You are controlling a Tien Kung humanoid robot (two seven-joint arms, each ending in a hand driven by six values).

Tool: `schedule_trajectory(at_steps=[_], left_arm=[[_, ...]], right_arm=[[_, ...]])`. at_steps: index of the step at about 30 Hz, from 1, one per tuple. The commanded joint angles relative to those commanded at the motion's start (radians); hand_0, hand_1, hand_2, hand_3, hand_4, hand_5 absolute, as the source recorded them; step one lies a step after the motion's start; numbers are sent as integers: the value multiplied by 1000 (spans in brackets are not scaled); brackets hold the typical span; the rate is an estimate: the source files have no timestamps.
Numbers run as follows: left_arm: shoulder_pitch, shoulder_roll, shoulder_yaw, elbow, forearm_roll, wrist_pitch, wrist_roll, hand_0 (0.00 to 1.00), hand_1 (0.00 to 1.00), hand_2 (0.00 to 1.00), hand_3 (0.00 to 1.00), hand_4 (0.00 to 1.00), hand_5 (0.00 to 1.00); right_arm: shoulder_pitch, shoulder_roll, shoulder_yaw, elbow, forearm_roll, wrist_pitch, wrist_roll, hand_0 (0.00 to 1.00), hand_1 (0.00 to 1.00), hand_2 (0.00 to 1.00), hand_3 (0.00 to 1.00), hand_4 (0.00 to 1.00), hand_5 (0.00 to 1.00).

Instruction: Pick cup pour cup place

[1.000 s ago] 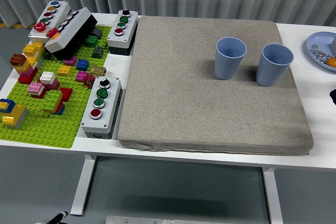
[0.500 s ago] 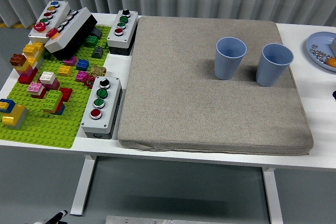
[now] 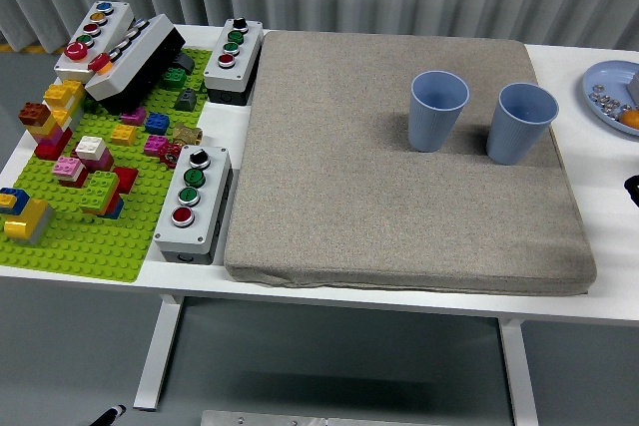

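Two light blue cups stand upright on a grey fabric mat (image 3: 379, 177). The left cup (image 3: 437, 110) and the right cup (image 3: 523, 123) sit side by side at the mat's far right, a small gap between them. What the cups hold is not visible from here. A small black bit of my right hand (image 3: 633, 187) shows at the picture's right edge, well right of the cups and level with the mat's middle. My left hand does not appear above the table.
A green brick baseplate (image 3: 70, 236) with several coloured bricks fills the left side. Grey button boxes (image 3: 193, 202) stand around it. A blue plate (image 3: 611, 97) with small items lies at the far right edge.
The black bit of my right hand at the right edge has shifted slightly. The cups have not moved.
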Motion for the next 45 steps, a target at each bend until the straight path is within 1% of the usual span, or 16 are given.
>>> schedule_trajectory(at_steps=[12, 23, 45], left_arm=[[2, 0, -8, 0, 8, -2, 2, 832, 819, 874, 813, 628, 995], [-9, 3, -12, 0, 18, -4, 4, 832, 820, 874, 814, 629, 996], [-5, 3, -15, 0, 17, -5, 6, 832, 820, 877, 814, 629, 993]], right_arm=[[8, -2, -4, 1, 3, 4, -4, 901, 822, 879, 851, 771, 864], [11, -13, 15, 8, -5, 2, -2, 903, 823, 879, 850, 775, 852], [10, -11, 4, 13, 0, 2, -2, 903, 823, 880, 849, 765, 839]])
